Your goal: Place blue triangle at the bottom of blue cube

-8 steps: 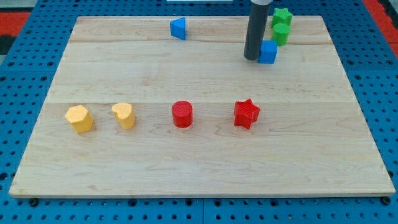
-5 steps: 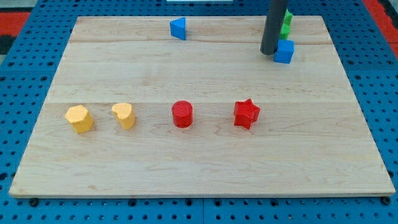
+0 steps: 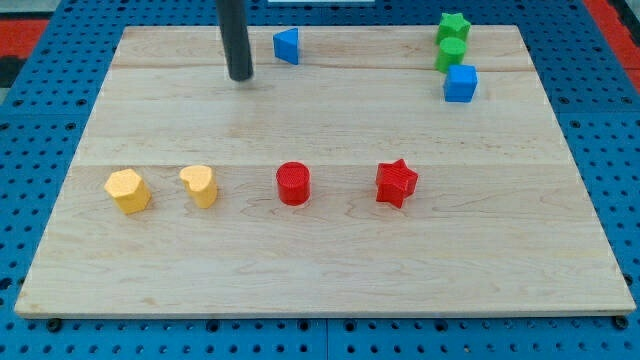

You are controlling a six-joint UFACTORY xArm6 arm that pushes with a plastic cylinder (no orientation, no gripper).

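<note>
The blue triangle (image 3: 287, 45) lies near the board's top edge, left of centre. The blue cube (image 3: 460, 83) sits at the upper right, just below the green blocks. My tip (image 3: 240, 76) is down on the board to the left of and slightly below the blue triangle, a short gap away from it and not touching. The blue cube is far off to the view's right of my tip.
A green star (image 3: 454, 25) and a green cylinder (image 3: 451, 53) stand just above the blue cube. A row across the middle holds a yellow hexagon (image 3: 128, 190), a yellow heart (image 3: 200, 185), a red cylinder (image 3: 293, 184) and a red star (image 3: 396, 182).
My tip pushed the blue cube a little to the right, then swept far left across the top of the board to the left side of the blue triangle. The triangle has not moved.
</note>
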